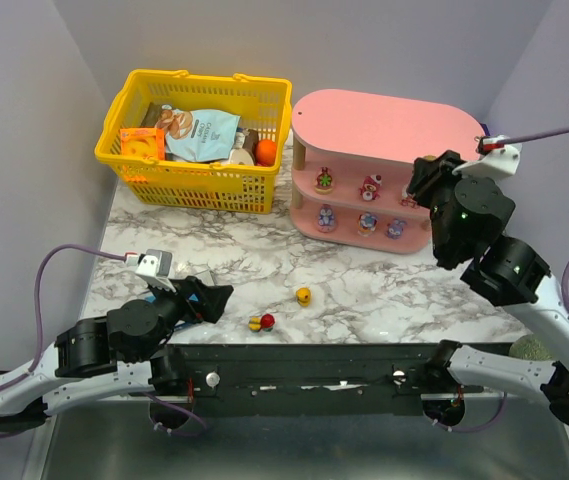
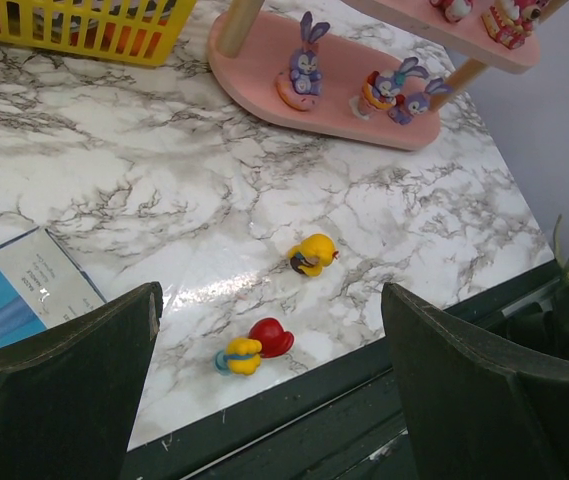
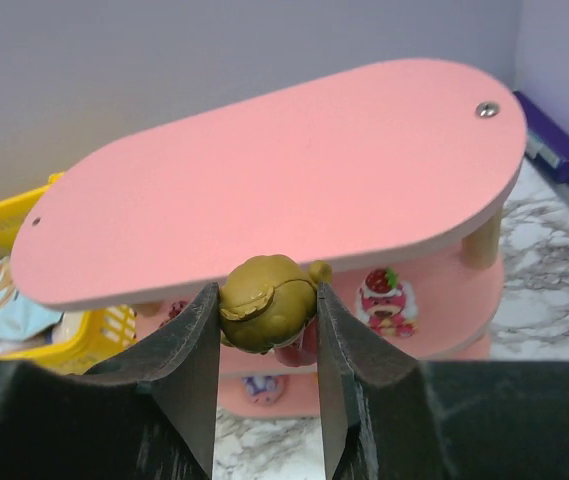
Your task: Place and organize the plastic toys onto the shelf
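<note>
Right wrist view showed us the right claw (image 3: 266,340) closed partway on a small brown-gold toy (image 3: 262,305). Both fingers pinched it just in front of the pink shelf (image 3: 284,170), level with the rim of the top board. We judged the step in hand to be setting this toy on a tier. To do it well, we thought the claw should rise above that rim and go in over the empty top board. It would need to keep clear of the rim, then set the toy down upright before letting go, so that it did not topple. The shelf stood toward the far right of the counter (image 1: 364,285). From above we counted three figurines on its middle tier and three on its bottom tier, among them a purple rabbit (image 2: 304,70), and saw nothing on its top board. The yellow basket (image 1: 204,185) at the far left corner held snack packets (image 1: 199,130) and a round orange thing (image 1: 265,151). The left claw (image 2: 271,298) hung low by the near left edge, spread wide and holding nothing, with a flat blue-and-white box (image 2: 24,290) beside it. Two toys lay loose by the middle of the near edge, a yellow toy (image 2: 313,253) and a red-and-yellow toy (image 2: 256,345).
</note>
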Robot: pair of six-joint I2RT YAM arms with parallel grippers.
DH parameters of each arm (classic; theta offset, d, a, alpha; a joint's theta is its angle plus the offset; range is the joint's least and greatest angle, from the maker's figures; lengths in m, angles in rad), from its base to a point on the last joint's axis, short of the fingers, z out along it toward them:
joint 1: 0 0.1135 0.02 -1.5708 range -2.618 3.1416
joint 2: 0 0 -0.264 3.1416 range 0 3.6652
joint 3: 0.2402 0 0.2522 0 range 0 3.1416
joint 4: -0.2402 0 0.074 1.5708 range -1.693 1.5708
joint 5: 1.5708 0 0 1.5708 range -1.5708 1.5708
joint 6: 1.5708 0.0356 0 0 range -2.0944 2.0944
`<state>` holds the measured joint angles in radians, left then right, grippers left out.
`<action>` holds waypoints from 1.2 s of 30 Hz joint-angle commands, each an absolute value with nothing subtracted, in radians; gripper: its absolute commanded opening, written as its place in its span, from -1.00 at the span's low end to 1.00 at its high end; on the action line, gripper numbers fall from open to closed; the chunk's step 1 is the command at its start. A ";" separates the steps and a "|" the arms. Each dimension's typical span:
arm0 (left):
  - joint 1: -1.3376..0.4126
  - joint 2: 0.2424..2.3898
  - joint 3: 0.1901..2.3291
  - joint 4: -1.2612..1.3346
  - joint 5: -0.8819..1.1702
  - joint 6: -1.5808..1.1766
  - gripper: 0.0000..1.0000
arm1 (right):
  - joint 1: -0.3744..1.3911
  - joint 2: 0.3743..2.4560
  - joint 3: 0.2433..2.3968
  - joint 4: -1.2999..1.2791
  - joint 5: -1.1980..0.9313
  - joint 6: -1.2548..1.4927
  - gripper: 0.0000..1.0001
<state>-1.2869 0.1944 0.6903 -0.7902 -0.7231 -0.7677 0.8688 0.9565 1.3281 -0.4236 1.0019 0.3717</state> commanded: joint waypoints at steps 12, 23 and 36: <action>-1.287 0.206 0.686 -0.790 -0.712 -0.784 0.97 | 0.640 1.155 1.557 -0.419 0.983 0.293 -0.92; -1.287 0.210 0.686 -0.792 -0.712 -0.784 0.98 | 0.491 1.241 1.509 -0.472 0.834 0.479 -0.91; -1.285 0.221 0.687 -0.798 -0.722 -0.787 0.98 | 0.469 1.255 1.470 -0.457 0.864 0.512 -0.81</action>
